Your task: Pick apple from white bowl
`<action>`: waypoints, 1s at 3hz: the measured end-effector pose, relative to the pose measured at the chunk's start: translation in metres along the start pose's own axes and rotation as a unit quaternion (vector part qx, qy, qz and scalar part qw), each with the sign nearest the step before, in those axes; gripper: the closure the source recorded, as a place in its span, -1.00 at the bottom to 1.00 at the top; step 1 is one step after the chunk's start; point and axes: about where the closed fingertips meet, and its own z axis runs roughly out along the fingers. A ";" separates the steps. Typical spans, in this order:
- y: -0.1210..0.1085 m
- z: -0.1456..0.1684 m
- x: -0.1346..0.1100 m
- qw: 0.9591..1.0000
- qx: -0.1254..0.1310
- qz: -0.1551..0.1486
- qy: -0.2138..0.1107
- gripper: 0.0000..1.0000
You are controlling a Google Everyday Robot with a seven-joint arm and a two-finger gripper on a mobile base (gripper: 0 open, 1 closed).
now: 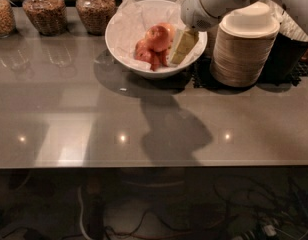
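A grey, glossy surface (84, 119) holds a wide white bowl (123, 53) lined with crumpled paper (131, 19). A small heap of reddish apples sits in the bowl, the top apple (158, 35) highest and most exposed. The robot's white arm (211, 6) reaches in from the upper right. Its gripper (180, 49) hangs above the bowl's right side, still clear of the heap. Whether the gripper is wide or narrow, I cannot tell, and it does not appear to hold anything.

Judging from this, the reach is nearly over and the grasp has not yet been made. To do it well, the gripper should centre on the top apple rather than the ones below and come down from above. It should close across the widest part — round fruit slips away if pinched off-centre. The loose paper could snag. A stack of beige bowls (244, 54) stands just right of the white bowl, so a straight lift is safest. Three jars (95, 6) line the back.
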 end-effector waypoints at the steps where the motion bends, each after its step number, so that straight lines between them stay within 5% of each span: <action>1: -0.009 0.019 -0.012 0.999 -0.012 -0.046 0.003 -1.00; 2: -0.016 0.036 -0.018 0.996 -0.018 -0.090 0.016 -1.00; 3: -0.016 0.037 -0.019 0.995 -0.018 -0.094 0.017 -1.00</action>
